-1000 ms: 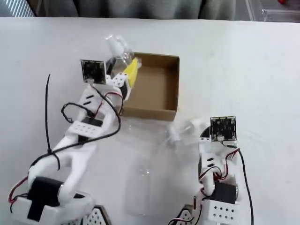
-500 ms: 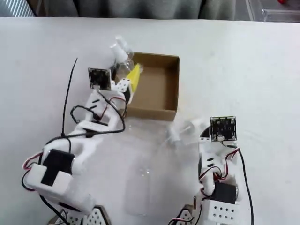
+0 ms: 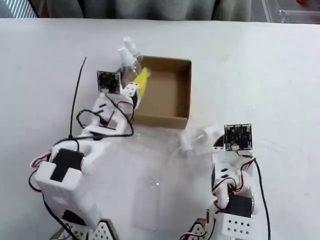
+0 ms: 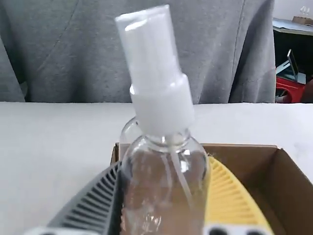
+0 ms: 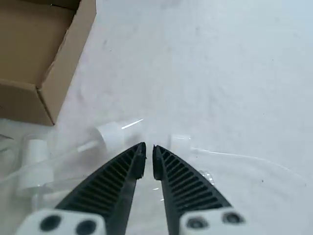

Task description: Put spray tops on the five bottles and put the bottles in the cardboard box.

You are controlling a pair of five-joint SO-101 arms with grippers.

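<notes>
The clear bottle (image 3: 130, 67) has a white spray top (image 4: 154, 73) on it. It sits in the upper middle of the high view, at the left wall of the brown cardboard box (image 3: 167, 95). You can see right through its round body, and a thin tube (image 4: 177, 176) runs down inside. The left gripper (image 4: 164, 169) is closed around the bottle's body, with 1 grey finger (image 4: 98, 200) on one side and 1 yellow finger (image 4: 227, 200) on the other. The right gripper (image 5: 148, 149) sits in the lower right middle of the high view, below the box. Its 2 black fingers (image 5: 117, 171) are almost together with just a thin gap, and nothing is between them. Just past its tips lie a loose white spray top (image 5: 115, 134) and other clear things on the white table (image 3: 260, 75). They are see-through and hard to tell apart. The bottom of the held bottle is cut off in the left wrist view, so I cannot tell if it touches the box.
</notes>
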